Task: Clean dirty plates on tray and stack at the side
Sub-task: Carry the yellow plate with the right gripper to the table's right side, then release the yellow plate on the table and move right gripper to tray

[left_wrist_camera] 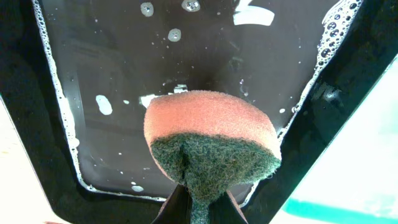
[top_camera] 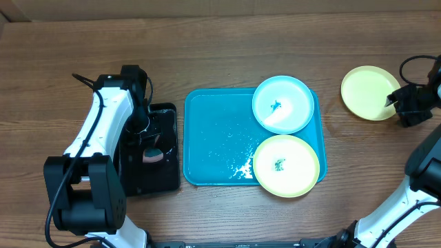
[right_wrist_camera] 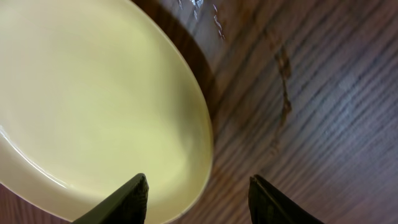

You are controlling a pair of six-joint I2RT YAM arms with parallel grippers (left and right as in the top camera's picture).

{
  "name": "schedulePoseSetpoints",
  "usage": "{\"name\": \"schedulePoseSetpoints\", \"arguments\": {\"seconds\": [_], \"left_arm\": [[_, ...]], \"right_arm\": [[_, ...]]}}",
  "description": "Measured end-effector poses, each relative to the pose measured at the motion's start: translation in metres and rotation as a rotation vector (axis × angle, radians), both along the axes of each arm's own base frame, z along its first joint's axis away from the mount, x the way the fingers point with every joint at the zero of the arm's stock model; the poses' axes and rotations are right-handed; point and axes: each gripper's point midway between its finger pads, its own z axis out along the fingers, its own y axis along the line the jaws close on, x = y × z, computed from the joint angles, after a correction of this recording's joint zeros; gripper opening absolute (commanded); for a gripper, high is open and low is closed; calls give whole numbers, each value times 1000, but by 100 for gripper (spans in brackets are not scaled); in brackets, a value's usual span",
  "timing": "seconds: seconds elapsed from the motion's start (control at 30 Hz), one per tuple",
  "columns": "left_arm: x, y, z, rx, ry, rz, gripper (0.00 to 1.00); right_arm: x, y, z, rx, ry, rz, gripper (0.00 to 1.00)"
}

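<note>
Clamps left pincer (left_wrist_camera: 198, 206) on sponge (left_wrist_camera: 211, 146) over soapy black tray (left_wrist_camera: 298, 37); holds right pincer (right_wrist_camera: 199, 199) wide open astride rim of yellow-green plate (right_wrist_camera: 93, 93) on tabletop (right_wrist_camera: 323, 93).

Glossy plastic plates (top_camera: 293, 96); wet, shiny tray (top_camera: 213, 138); rough-fibred sponge (left_wrist_camera: 211, 143); matt grained wood table (top_camera: 207, 41)

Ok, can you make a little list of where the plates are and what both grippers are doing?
tray: turquoise, foamy, two plates on it
blue plate: on tray, teal smear
yellow plate: on tray, teal smear
side plate: on table at right, looks clean
left gripper: shut on sponge over black tray
right gripper: open at side plate's rim
</note>
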Motion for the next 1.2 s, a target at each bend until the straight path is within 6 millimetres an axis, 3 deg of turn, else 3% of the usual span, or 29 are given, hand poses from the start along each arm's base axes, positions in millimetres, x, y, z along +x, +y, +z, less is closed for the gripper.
{"name": "schedulePoseSetpoints", "arguments": {"seconds": [0.13, 0.2, 0.3, 0.43, 0.53, 0.6, 0.73, 0.9, 1.03, 1.2], "left_arm": [[0, 0, 0, -1, 0, -6, 4], [0, 0, 0, -1, -1, -7, 4], [1, 0, 0, -1, -3, -7, 4], [2, 0, 0, -4, -9, -7, 4], [2, -1, 0, -4, -9, -7, 4], [3, -1, 0, -4, -11, -7, 4], [3, -1, 0, -8, -12, -10, 4], [3, -3, 0, -21, -14, -16, 4], [5, -4, -1, -29, -19, -26, 4], [4, -4, -1, -31, -18, -30, 4]], "right_arm": [[-4, 6, 4, 8, 17, 52, 57], [-2, 13, 16, 2, 9, 118, 58], [9, 35, 55, -28, -65, 250, 59], [10, 95, 128, -55, -204, 462, 63], [-12, 142, 161, -24, -215, 560, 63], [-32, 165, 168, 11, -169, 586, 62], [-48, 191, 160, 31, -76, 616, 60], [-66, 214, 127, 41, 46, 654, 61], [-85, 224, 88, 63, 139, 659, 61], [-119, 223, 35, 83, 255, 639, 63]]}}
